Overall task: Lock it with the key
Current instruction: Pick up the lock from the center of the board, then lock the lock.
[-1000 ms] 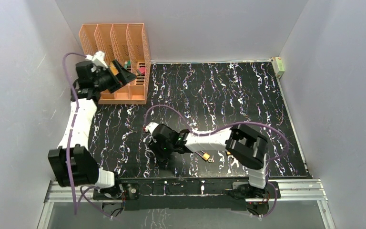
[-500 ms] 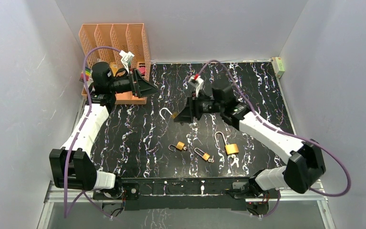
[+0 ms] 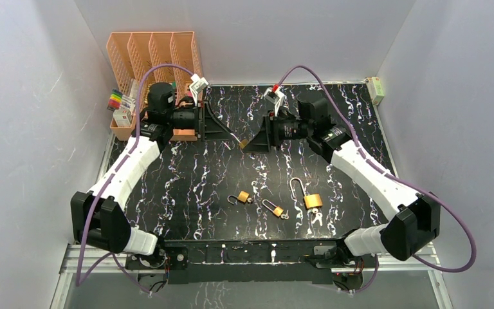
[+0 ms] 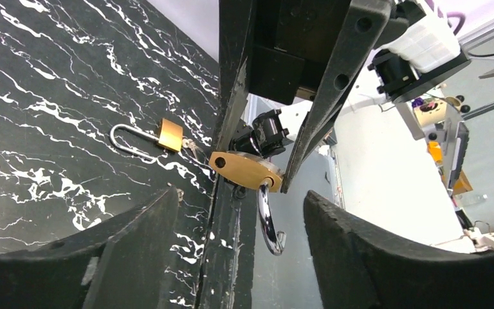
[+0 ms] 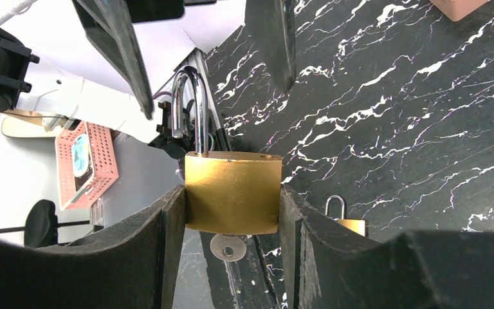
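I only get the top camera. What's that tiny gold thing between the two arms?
Observer: The right wrist camera shows it up close. It's a brass padlock, held by its sides in the right gripper.
Operator: Is it locked?
Observer: No. Its shackle is open. One leg sits in the body and the other ends free above it.
Operator: So where's the key?
Observer: What looks like a round key head sticks out of the padlock's body on the side opposite the shackle.
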Controlling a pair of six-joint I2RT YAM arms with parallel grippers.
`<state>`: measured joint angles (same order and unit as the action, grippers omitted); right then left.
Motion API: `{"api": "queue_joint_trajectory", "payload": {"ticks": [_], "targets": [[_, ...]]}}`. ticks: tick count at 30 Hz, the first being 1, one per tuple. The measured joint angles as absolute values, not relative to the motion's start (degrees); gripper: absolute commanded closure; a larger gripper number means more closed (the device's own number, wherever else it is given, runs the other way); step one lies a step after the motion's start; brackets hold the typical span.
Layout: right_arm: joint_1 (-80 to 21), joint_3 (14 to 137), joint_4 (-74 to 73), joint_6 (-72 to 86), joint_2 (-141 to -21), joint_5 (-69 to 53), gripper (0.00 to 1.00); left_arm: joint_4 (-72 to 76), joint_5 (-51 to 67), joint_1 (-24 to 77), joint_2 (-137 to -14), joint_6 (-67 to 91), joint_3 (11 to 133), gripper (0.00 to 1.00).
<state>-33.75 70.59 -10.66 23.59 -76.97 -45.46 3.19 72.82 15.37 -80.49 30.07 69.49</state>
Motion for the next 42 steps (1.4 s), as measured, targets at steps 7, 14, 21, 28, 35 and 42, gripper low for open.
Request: {"api": "queue_joint_trajectory", "payload": {"ticks": [7, 14, 21, 28, 35, 42], "targets": [[-33.7, 71.8, -12.9, 23.1, -79.0, -45.4, 0.62, -1.8, 70.4, 16.9, -81.6, 26.1, 69.5, 0.98], [-33.0, 74.4, -16.8, 20.6, -80.0, -44.5, 0.02, -0.7, 71.3, 17.4, -81.6, 26.0, 69.8, 1.0], [-31.2, 75.2, -13.0, 18.8, -74.3, -37.0, 0.02, 15.3, 67.5, 17.5, -80.1, 36.1, 69.1, 1.0], [-30.9, 50.9, 19.7, 18.2, -55.2, -29.1, 0.1, 32.1, 63.1, 17.5, -80.0, 46.7, 69.5, 1.0], [-31.0, 49.7, 40.6, 20.9, -63.7, -32.1, 0.25, 42.0, 62.3, 18.0, -80.6, 51.7, 71.4, 1.0], [-32.0, 52.5, 45.4, 21.3, -68.7, -31.8, 0.33, 47.6, 61.6, 18.5, -82.7, 55.2, 72.0, 1.0]]}}
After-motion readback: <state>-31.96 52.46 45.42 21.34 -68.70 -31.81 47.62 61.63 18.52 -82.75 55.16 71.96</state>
